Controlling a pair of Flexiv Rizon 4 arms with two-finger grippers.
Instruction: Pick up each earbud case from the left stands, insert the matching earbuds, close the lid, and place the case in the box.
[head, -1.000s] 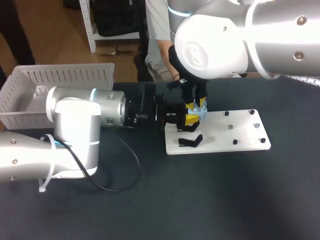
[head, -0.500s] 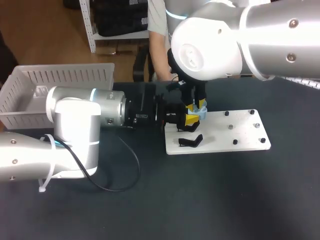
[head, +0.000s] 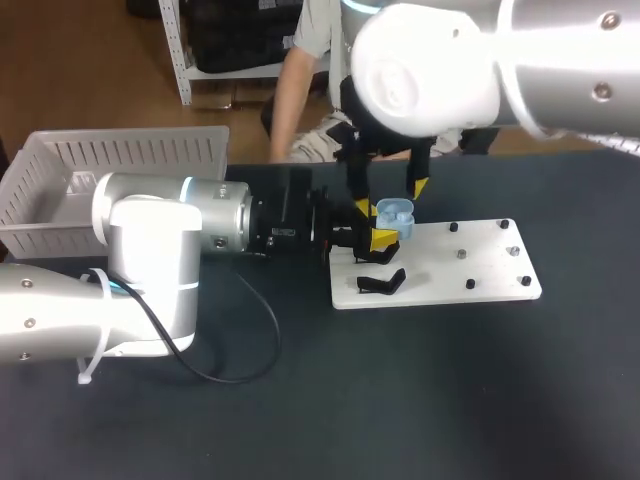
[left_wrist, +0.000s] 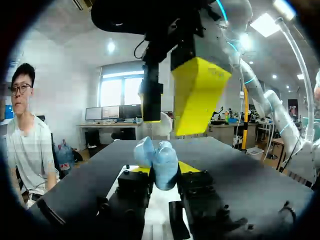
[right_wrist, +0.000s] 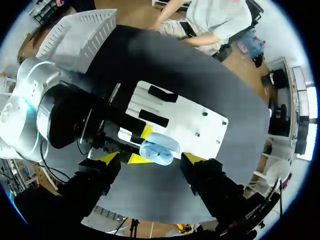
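While clamped from two sides by the left fingers (head: 382, 239), the light-blue earbud case (head: 394, 212) is held with its lid open, just over the 10 o'clock corner of the white board (head: 470, 262). The right fingers (right_wrist: 194, 158) are spread wide above it, one on each side of the case and clear of it. A black stand (head: 381, 283) is seen on the board at 6 o'clock of the case. The white box (head: 130, 150) is set well apart at 9 o'clock on the dark bench (head: 420, 400). A black cable (head: 250, 340) is looped at 7 o'clock.
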